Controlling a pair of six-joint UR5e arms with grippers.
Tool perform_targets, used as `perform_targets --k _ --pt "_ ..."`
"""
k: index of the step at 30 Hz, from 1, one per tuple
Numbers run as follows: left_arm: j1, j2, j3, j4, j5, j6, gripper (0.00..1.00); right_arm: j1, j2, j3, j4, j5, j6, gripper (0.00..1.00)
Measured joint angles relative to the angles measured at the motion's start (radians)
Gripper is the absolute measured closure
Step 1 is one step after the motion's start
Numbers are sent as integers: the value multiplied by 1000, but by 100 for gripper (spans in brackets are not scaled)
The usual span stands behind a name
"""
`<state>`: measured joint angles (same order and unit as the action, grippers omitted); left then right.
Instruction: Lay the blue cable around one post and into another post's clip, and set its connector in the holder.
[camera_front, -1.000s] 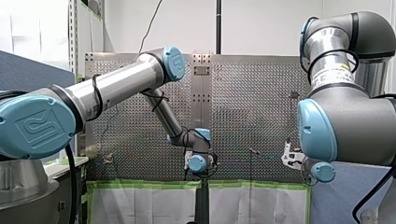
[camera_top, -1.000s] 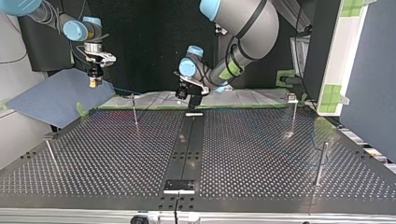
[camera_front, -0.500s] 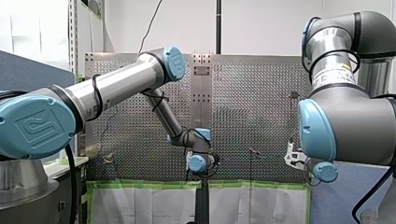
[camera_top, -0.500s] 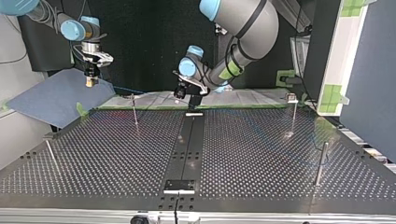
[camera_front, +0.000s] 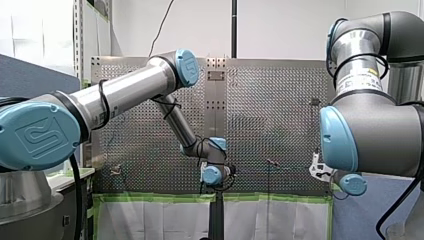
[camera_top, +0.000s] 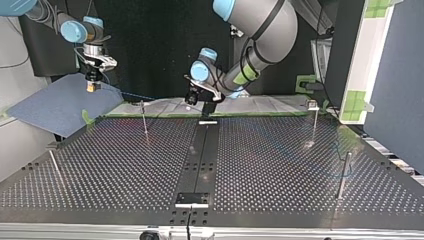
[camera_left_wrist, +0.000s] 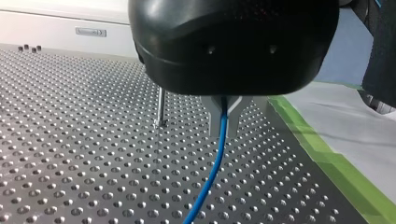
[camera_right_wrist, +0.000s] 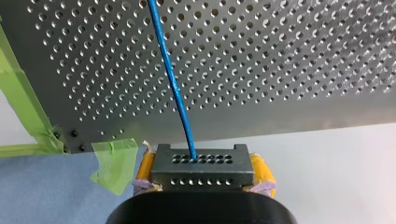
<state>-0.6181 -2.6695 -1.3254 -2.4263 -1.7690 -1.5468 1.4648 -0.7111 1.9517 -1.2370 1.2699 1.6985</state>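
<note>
My right gripper (camera_right_wrist: 201, 159) is shut on the grey perforated connector (camera_right_wrist: 203, 175), with its yellow pads (camera_right_wrist: 145, 169) on both sides. The blue cable (camera_right_wrist: 172, 81) leaves the connector and runs over the perforated table. In the top view my right gripper (camera_top: 91, 86) hangs off the table's far left corner, above a blue mat. My left gripper (camera_left_wrist: 224, 122) is shut on the blue cable (camera_left_wrist: 210, 175), low over the table, near a thin post (camera_left_wrist: 160, 106). In the top view my left gripper (camera_top: 204, 110) is at the far edge's middle, and the cable (camera_top: 131, 95) stretches between both grippers.
Thin posts stand in the top view at the far left (camera_top: 144, 117), far right (camera_top: 314, 122), near right (camera_top: 344, 172) and near left (camera_top: 54, 162). A black centre strip carries a small bracket (camera_top: 192, 199) at the near edge. Green tape (camera_left_wrist: 327, 154) marks the table's edge.
My right gripper has moved further toward the top view's left, taking the connector with it. My left gripper has stayed almost in place.
</note>
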Motion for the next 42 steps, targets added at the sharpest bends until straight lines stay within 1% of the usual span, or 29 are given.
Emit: perform_targets --k 6,13,17,21,28,35,42 --pt "-21 0 19 -17 -5 3 99 -12 0 -10 7 1 -1 100" --pt "-57 0 52 -61 -6 3 99 -14 0 -37 38 0 -6 100" --pt "-76 0 60 -68 -6 -3 99 -14 0 -52 52 -1 -7 100" --pt "-88 0 72 -70 -6 -12 99 -18 0 -66 62 -1 -4 100" --pt "-94 0 106 -89 -6 -23 99 -22 0 -88 94 0 -7 100" --pt "-94 0 114 -92 -5 -50 99 -27 0 -104 109 0 -5 100" --pt "-94 0 114 -98 -6 -37 99 -29 0 -120 129 2 -6 100"
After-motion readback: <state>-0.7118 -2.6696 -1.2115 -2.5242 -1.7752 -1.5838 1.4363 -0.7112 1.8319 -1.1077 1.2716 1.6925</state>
